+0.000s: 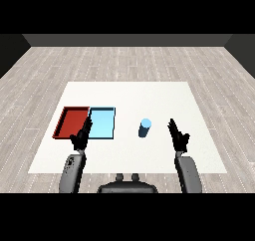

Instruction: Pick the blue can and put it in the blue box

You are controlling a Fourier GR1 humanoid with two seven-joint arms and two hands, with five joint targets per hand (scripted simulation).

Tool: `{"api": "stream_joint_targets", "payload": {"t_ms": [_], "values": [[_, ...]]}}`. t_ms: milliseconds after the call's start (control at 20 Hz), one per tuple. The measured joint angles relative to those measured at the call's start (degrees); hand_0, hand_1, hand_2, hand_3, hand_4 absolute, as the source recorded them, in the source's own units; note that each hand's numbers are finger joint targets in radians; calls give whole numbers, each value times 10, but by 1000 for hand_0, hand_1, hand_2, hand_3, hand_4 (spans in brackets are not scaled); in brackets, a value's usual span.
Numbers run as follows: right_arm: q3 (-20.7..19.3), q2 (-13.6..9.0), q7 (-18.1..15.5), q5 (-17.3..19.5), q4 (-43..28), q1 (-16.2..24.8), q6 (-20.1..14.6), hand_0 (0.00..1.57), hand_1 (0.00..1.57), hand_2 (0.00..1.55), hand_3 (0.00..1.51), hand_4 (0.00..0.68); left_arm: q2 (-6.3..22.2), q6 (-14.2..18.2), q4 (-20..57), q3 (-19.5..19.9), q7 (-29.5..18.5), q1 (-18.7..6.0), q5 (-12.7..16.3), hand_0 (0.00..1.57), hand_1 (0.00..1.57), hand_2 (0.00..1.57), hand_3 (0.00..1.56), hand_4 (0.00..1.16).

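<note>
A blue can (145,127) stands upright on the white table, right of the light blue tray (102,123). My right hand (178,136) hovers to the right of the can with a gap between them, its fingers straight and holding nothing. My left hand (81,135) is over the near edges of the two trays, fingers straight and open too. The light blue tray holds nothing.
A red tray (71,122) lies against the left side of the light blue tray. The white table (129,95) reaches well beyond the trays to the back and right. Grey wooden floor surrounds the table.
</note>
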Motion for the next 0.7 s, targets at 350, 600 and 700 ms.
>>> {"api": "stream_joint_targets", "payload": {"t_ms": [350, 600, 700], "values": [[-28, -3, -32, -16, 28, -60, 24, 0, 0, 0, 0, 0, 4, -9, 0, 7, -24, -7, -1, 0, 0, 0, 0, 0], [-43, 7, -114, -78, 21, -74, 80, 0, 0, 0, 0, 0, -10, -26, -30, 23, -137, -4, 36, 0, 0, 0, 0, 0], [-53, 2, -139, -94, 34, -80, 101, 0, 0, 0, 0, 0, -9, -41, -20, 33, -175, 1, 49, 0, 0, 0, 0, 0]]}}
